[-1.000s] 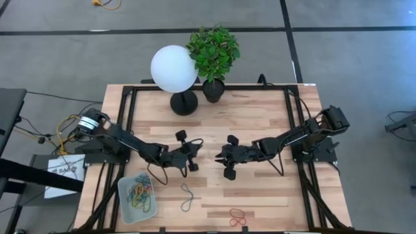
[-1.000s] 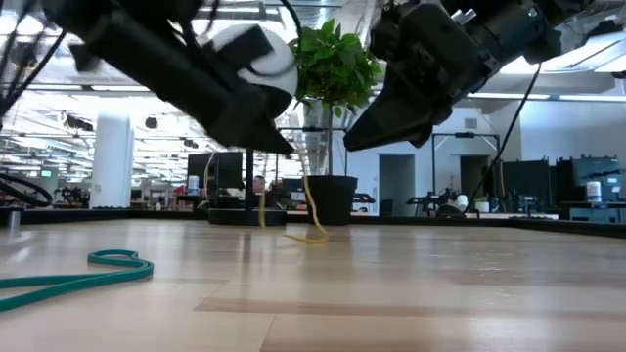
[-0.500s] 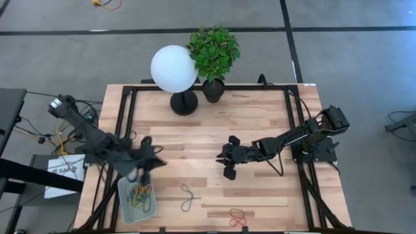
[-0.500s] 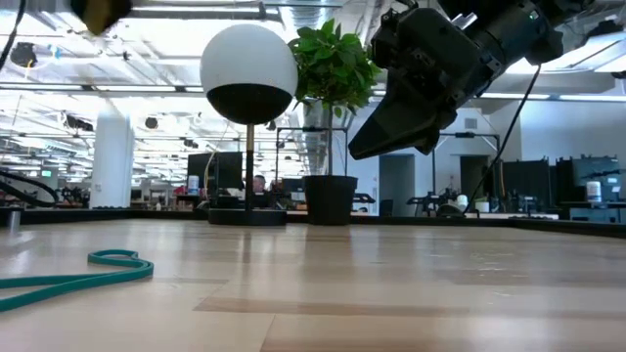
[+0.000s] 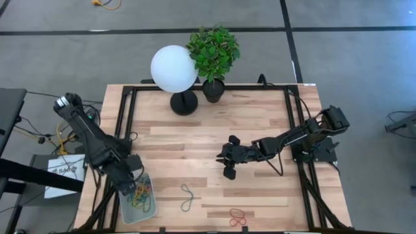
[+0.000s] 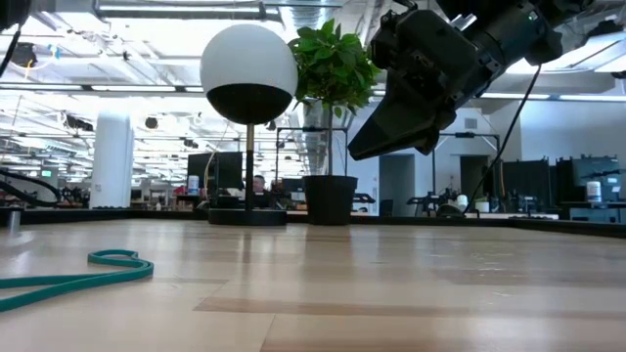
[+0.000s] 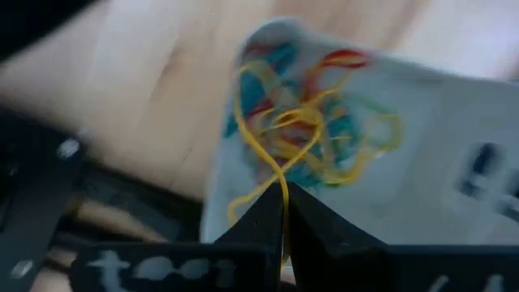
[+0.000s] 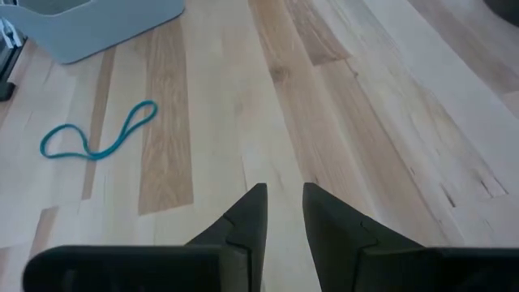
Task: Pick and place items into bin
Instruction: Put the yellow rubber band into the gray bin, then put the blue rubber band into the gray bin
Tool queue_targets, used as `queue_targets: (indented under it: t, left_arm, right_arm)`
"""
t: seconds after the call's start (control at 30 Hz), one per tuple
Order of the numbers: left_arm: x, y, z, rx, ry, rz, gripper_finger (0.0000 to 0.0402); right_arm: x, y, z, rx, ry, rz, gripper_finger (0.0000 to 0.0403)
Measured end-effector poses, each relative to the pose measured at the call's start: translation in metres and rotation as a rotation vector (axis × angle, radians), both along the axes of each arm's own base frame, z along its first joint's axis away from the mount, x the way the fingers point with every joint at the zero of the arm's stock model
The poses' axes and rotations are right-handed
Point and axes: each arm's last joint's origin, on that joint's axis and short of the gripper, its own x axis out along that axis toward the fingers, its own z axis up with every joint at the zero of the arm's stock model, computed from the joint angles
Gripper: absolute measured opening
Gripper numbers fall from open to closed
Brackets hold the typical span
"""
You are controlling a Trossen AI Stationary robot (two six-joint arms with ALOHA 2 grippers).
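The bin, a pale tray at the table's near left corner, holds a heap of coloured rubber bands. My left gripper hangs over the bin's far end, pointing down, shut on a yellow band. My right gripper stands open above the table's middle, with nothing between its fingers. A teal band lies flat on the wood to the right of the bin, also in the low view. A red band lies near the front edge. My left gripper pinches the yellow band's upper strands between its two shut fingertips. The fingers come from above, pointing down. The band hangs as a slack loop below them, over the heap in the bin. Whether its lower end touches the heap, I cannot tell.
A white globe lamp and a potted plant stand at the table's far edge. Black frame rails run along the left and right sides. Bare wood lies between the two grippers.
My left gripper has swung from the table's middle toward the near left corner, rising and tipping to point down over the bin. The yellow band, which hung down to the table there, went with it, lifted clear.
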Motion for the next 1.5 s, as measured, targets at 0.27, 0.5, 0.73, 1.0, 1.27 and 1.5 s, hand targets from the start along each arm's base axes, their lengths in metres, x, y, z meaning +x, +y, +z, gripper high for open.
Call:
queue_targets:
  t: [0.27, 0.5, 0.73, 1.0, 1.27, 1.5]
  left_arm:
    - [0.021, -0.026, -0.019, -0.009, -0.019, -0.069, 0.0]
    - [0.033, -0.041, -0.041, 0.014, 0.058, -0.142, 0.0006]
    - [0.037, -0.048, -0.059, 0.052, 0.145, -0.188, 0.0038]
    - [0.038, -0.048, -0.057, -0.062, 0.241, -0.151, 0.0076]
    - [0.061, -0.04, -0.053, -0.119, 0.139, -0.124, 0.0078]
    - [0.083, -0.05, -0.012, -0.094, -0.108, -0.266, 0.0078]
  right_arm:
    - [0.0, 0.0, 0.0, -0.001, 0.002, 0.0, 0.0077]
    - [0.0, 0.0, 0.0, 0.01, -0.001, -0.008, 0.0077]
    - [0.0, 0.0, 0.0, 0.035, -0.005, -0.027, 0.0077]
    - [0.0, 0.0, 0.0, 0.035, -0.005, -0.026, 0.0077]
    - [0.0, 0.0, 0.0, 0.035, -0.008, -0.026, 0.0077]
    - [0.0, 0.0, 0.0, 0.036, -0.008, -0.027, 0.0077]
